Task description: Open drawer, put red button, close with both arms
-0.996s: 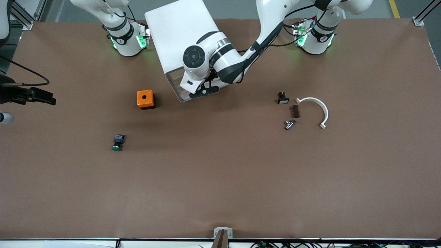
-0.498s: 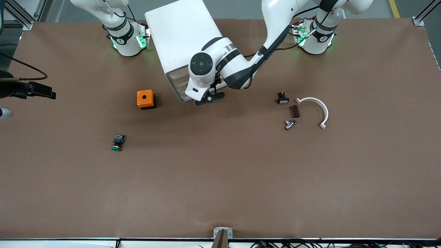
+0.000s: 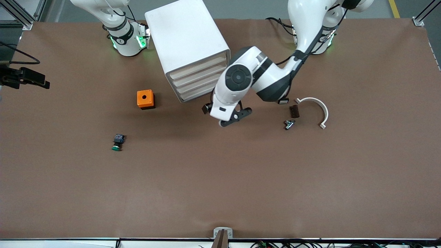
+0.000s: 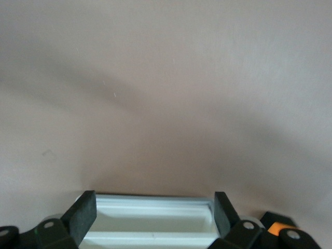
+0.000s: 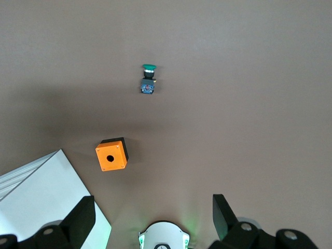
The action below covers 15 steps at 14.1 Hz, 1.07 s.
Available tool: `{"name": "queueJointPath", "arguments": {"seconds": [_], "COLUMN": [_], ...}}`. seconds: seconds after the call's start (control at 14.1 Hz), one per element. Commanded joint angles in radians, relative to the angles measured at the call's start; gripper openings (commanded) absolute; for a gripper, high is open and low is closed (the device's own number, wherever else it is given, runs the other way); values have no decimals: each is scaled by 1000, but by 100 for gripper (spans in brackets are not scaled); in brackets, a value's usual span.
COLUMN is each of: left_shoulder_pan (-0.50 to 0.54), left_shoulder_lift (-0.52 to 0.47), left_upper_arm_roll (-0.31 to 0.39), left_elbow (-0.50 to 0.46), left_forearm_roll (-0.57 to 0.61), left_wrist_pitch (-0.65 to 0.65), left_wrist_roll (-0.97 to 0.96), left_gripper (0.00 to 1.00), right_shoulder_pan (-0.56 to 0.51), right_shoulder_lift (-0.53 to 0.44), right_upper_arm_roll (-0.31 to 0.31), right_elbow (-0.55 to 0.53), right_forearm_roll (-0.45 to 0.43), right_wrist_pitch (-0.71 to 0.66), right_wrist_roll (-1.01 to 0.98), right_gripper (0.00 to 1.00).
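The white drawer cabinet [image 3: 186, 38] stands between the two arm bases, and all its drawer fronts [image 3: 198, 78] sit flush. The red button is not visible in any view. My left gripper [image 3: 228, 119] is open and empty over the bare table in front of the cabinet. In the left wrist view the cabinet [image 4: 150, 225] shows between its fingers [image 4: 83, 212]. My right gripper [image 3: 31, 78] is open and empty, up in the air over the table edge at the right arm's end. Its fingers [image 5: 80, 218] frame the right arm's base [image 5: 164, 237].
A green-capped button [image 3: 117, 142] [image 5: 149, 79] lies nearer the front camera than an orange box [image 3: 145, 99] [image 5: 111, 154]. Toward the left arm's end lie a small black part [image 3: 284, 101], a brown piece [image 3: 294, 111], a metal fitting [image 3: 289, 124] and a white arc [image 3: 315, 106].
My left gripper has drawn back from the cabinet's front toward the front camera. The lowest drawer still sits flush. My right gripper has drifted slightly.
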<state>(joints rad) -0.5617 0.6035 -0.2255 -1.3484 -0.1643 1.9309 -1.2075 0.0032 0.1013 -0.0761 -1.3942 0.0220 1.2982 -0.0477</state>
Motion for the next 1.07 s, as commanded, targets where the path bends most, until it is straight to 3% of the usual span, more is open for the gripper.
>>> {"name": "queueJointPath", "arguments": {"seconds": [0.0, 0.21, 0.5, 0.64, 1.0], "left_shoulder_pan": [54, 107, 167, 186, 285], "left_shoulder_lift": [-34, -47, -64, -99, -240], "left_upper_arm_roll": [0, -1, -3, 0, 2], "left_elbow": [-21, -21, -15, -18, -25], "left_forearm_roll": [-6, 6, 9, 31, 60], "left_wrist_pitch": [-1, -1, -1, -4, -274], "left_wrist_roll": [-4, -9, 5, 90, 294], "left_gripper": [100, 100, 100, 100, 100], "right_shoulder_pan": [-19, -20, -28, -19, -15], "right_shoulder_lift": [-26, -57, -184, -218, -241], "right_upper_arm_roll": [9, 9, 7, 7, 9], "right_elbow": [-48, -69, -250, -276, -269], "right_forearm_roll": [9, 9, 9, 9, 9], "right_wrist_pitch": [3, 1, 140, 162, 164], "right_wrist_roll": [-17, -15, -15, -15, -15], "right_gripper": [100, 100, 100, 100, 100]}}
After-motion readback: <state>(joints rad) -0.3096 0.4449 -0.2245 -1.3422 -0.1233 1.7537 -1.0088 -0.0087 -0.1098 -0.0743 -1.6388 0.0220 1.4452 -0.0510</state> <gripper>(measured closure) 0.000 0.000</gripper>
